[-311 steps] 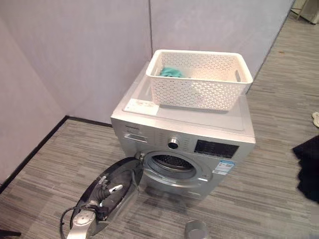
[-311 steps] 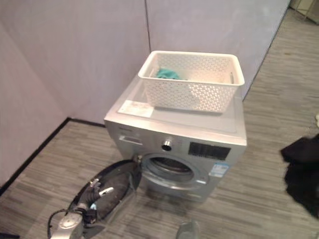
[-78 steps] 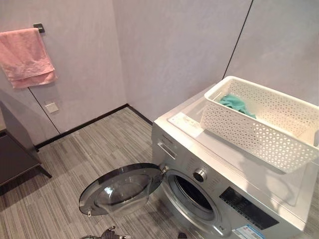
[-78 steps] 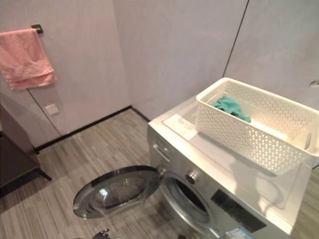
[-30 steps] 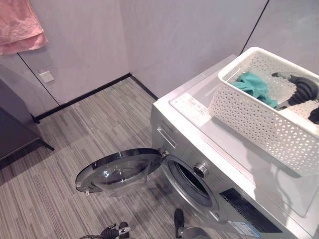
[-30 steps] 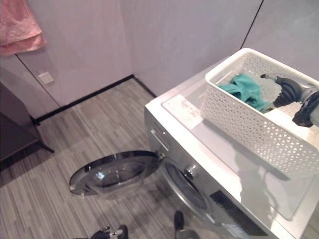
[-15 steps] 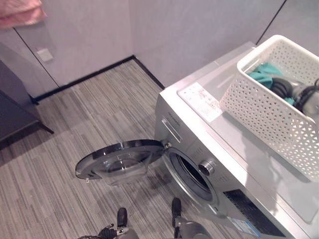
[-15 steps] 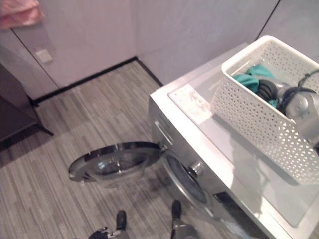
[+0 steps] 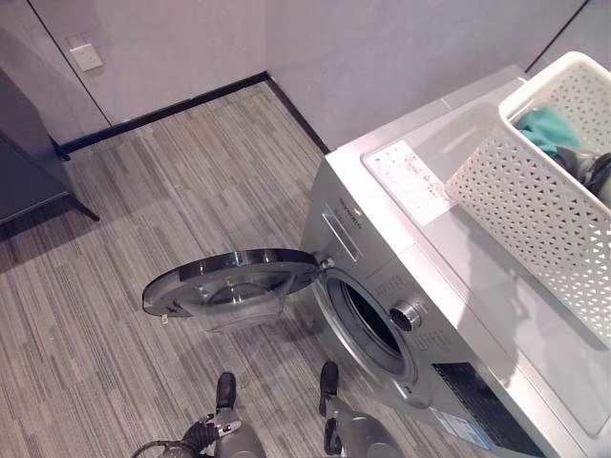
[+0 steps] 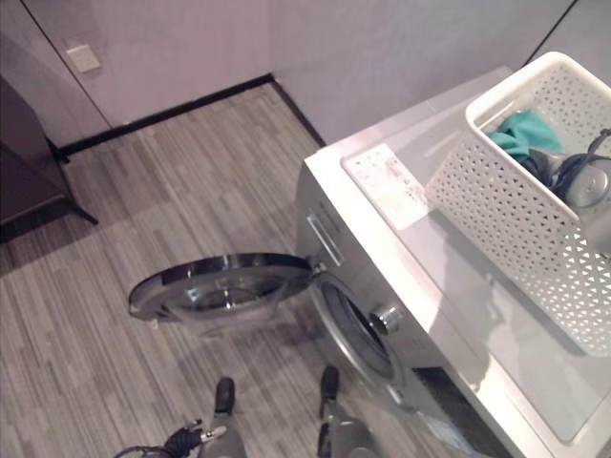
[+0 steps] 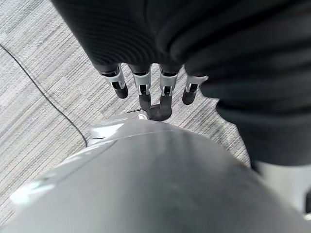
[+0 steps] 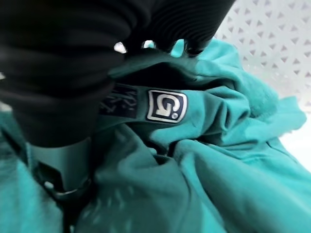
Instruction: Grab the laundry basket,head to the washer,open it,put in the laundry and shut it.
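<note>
Where crumpled, teal laundry (image 12: 209,145)

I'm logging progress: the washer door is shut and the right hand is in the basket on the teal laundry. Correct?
Not quite: the washer door is swung open, as the left eye view shows. The right hand is indeed in the basket on the teal laundry.

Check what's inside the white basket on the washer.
A teal garment lies in the white basket, with the right hand reaching into it. Its fingers are buried in the cloth; the basket's floor beneath is hidden.
</note>
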You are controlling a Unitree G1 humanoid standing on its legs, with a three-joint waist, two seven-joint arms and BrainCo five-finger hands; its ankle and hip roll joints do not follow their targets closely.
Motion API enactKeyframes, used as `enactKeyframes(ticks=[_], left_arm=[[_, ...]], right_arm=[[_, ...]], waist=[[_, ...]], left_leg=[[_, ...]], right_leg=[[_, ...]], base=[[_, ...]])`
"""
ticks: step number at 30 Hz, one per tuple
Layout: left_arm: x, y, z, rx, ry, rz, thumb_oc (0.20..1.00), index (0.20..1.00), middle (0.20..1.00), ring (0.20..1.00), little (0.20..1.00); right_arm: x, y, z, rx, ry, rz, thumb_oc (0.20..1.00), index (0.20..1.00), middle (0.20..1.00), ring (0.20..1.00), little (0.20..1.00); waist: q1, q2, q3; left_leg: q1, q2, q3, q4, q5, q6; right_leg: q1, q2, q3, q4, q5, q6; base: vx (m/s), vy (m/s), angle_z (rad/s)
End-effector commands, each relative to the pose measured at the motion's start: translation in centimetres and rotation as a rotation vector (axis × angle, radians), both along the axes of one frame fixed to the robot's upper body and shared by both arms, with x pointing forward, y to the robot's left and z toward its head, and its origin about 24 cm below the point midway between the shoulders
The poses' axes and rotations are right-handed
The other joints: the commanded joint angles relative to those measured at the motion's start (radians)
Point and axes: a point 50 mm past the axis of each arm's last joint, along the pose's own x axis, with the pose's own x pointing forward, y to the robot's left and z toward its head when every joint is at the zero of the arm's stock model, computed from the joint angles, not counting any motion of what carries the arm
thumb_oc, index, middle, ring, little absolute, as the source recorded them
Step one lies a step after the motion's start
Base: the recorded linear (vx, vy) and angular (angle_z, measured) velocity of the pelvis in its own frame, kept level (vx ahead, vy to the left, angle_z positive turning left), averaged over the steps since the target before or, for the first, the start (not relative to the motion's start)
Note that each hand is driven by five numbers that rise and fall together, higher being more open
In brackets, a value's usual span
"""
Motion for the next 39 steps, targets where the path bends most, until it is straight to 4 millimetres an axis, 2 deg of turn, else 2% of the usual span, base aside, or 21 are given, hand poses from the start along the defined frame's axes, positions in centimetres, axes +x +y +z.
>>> enactKeyframes(ticks=[1,2,4,13,16,19,24,25,27,29,30,31,34,39], left_arm=[[1.4,-0.4,0.4,0.000,-0.032,-0.081,1.000,1.000,1.000,1.000,1.000],[1.4,-0.4,0.4,-0.002,-0.032,-0.085,1.000,1.000,1.000,1.000,1.000],[1.6,-0.7,0.4,-0.009,-0.040,-0.098,1.000,1.000,1.000,1.000,1.000],[2.5,-1.8,0.6,-0.047,-0.075,-0.128,1.000,1.000,1.000,1.000,1.000],[2.4,-1.9,0.5,-0.050,-0.069,-0.135,1.000,1.000,1.000,1.000,1.000],[2.0,-2.0,0.3,-0.050,-0.050,-0.136,1.000,1.000,1.000,1.000,1.000],[0.9,-1.7,-0.1,-0.039,-0.006,-0.127,1.000,1.000,1.000,1.000,1.000],[0.4,-1.6,-0.2,-0.039,0.012,-0.123,1.000,1.000,1.000,1.000,1.000],[-0.2,-1.5,-0.4,-0.042,0.027,-0.111,1.000,1.000,1.000,1.000,1.000],[-0.6,-0.9,-0.4,-0.020,0.047,-0.087,1.000,1.000,1.000,1.000,1.000],[-0.7,-0.9,-0.5,-0.015,0.051,-0.085,1.000,1.000,1.000,1.000,1.000],[-1.0,-0.8,-0.6,-0.005,0.067,-0.077,1.000,1.000,1.000,1.000,1.000],[-1.2,-0.6,-0.6,0.013,0.078,-0.064,1.000,1.000,1.000,1.000,1.000],[-1.1,-0.4,-0.6,0.026,0.071,-0.035,1.000,1.000,1.000,1.000,1.000]], right_arm=[[0.3,2.3,-6.9,0.033,0.265,0.087,0.909,0.909,0.909,0.909,0.909],[0.4,2.7,-6.9,0.047,0.273,0.102,0.611,0.611,0.611,0.611,0.611],[0.3,3.4,-7.0,0.076,0.301,0.130,0.206,0.206,0.206,0.206,0.206],[-0.6,6.8,-7.7,0.217,0.459,0.279,0.200,0.200,0.200,0.200,0.200],[-0.9,7.3,-7.6,0.268,0.473,0.308,0.200,0.200,0.200,0.200,0.200],[-0.7,7.1,-6.4,0.283,0.407,0.314,0.200,0.200,0.200,0.200,0.200],[-0.2,5.4,-1.6,0.320,0.119,0.286,0.200,0.200,0.200,0.200,0.200],[-0.3,4.1,0.1,0.372,0.002,0.248,0.200,0.200,0.200,0.200,0.200],[-1.0,1.6,1.7,0.412,-0.141,0.168,0.200,0.200,0.200,0.200,0.200],[-2.4,-3.2,4.4,0.366,-0.454,-0.044,0.200,0.200,0.200,0.200,0.200],[-2.6,-3.6,5.0,0.375,-0.510,-0.059,0.200,0.200,0.200,0.200,0.200],[-3.1,-4.3,6.7,0.406,-0.652,-0.093,0.200,0.200,0.200,0.200,0.200],[-3.3,-3.9,8.8,0.463,-0.812,-0.082,0.200,0.200,0.200,0.200,0.200],[-3.7,-3.6,10.5,0.500,-0.925,-0.074,0.200,0.200,0.200,0.200,0.200]], waist=[[0.041,0.000,0.056],[0.040,0.001,0.055],[0.038,0.001,0.053],[0.027,0.000,0.038],[0.024,0.001,0.030],[0.019,0.001,0.015],[0.010,0.000,-0.021],[0.003,-0.003,-0.044],[-0.002,-0.004,-0.066],[-0.010,-0.010,-0.120],[-0.011,-0.013,-0.128],[-0.013,-0.018,-0.156],[-0.015,-0.025,-0.179],[-0.014,-0.033,-0.195]], left_leg=[[0.059,0.046,0.073,0.006,0.009,-0.009],[0.062,0.047,0.076,0.006,0.008,-0.009],[0.069,0.048,0.085,0.006,0.008,-0.010],[0.107,0.055,0.121,0.006,0.003,-0.012],[0.117,0.057,0.130,0.006,0.000,-0.013],[0.128,0.060,0.135,0.006,-0.004,-0.014],[0.162,0.058,0.144,0.006,-0.023,-0.011],[0.171,0.054,0.143,0.006,-0.031,-0.008],[0.196,0.052,0.143,0.006,-0.050,-0.004],[0.228,0.042,0.138,0.006,-0.085,0.007],[0.236,0.040,0.140,0.006,-0.093,0.009],[0.256,0.032,0.139,0.006,-0.108,0.016],[0.281,0.022,0.141,0.007,-0.124,0.025],[0.299,0.011,0.142,0.008,-0.137,0.034]], right_leg=[[-0.089,-0.063,0.062,0.114,-0.128,0.060],[-0.090,-0.062,0.064,0.114,-0.128,0.060],[-0.091,-0.061,0.069,0.115,-0.126,0.062],[-0.087,-0.055,0.083,0.117,-0.132,0.069],[-0.078,-0.053,0.083,0.114,-0.136,0.069],[-0.064,-0.052,0.083,0.112,-0.142,0.069],[-0.023,-0.047,0.081,0.106,-0.153,0.070],[-0.008,-0.050,0.080,0.102,-0.155,0.071],[0.020,-0.051,0.077,0.097,-0.160,0.073],[0.064,-0.065,0.071,0.086,-0.160,0.076],[0.073,-0.067,0.071,0.084,-0.161,0.077],[0.094,-0.073,0.074,0.083,-0.160,0.080],[0.116,-0.081,0.075,0.081,-0.158,0.083],[0.133,-0.089,0.082,0.078,-0.152,0.087]], base=[[0.01,0.011,-0.03],[0.00,0.000,0.00],[0.02,0.014,-0.05],[0.02,0.008,-0.14],[0.00,0.000,0.00],[0.02,0.003,0.00],[0.06,0.012,0.00],[0.09,0.024,0.01],[0.12,0.018,0.05],[0.17,0.047,0.08],[0.16,0.079,0.07],[0.09,0.062,0.04],[0.05,0.052,-0.17],[0.01,0.045,-0.06]])
